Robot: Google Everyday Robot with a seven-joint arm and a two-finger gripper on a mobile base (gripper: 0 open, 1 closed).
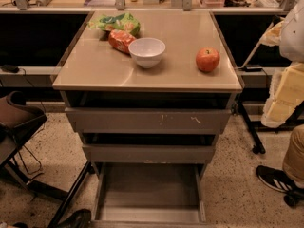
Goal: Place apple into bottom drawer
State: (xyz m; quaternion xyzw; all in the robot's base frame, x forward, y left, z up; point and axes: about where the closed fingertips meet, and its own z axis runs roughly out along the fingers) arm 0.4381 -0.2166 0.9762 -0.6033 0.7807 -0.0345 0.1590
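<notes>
The round red apple (207,59), yellowish near its stem, sits upright with the stem dimple up, right of centre on the tan cabinet top (95,65), apart from the white bowl (147,52). The lowest grey metal drawer (149,194) stands pulled out toward the frame's bottom edge. The gripper is at the frame's right edge.

1. The apple (207,59), red with a yellowish patch by its stem, sits upright near the right edge of the cabinet top (104,65).
2. The bottom drawer (149,194), lowest of 3, stands pulled out, grey floor showing.
</notes>
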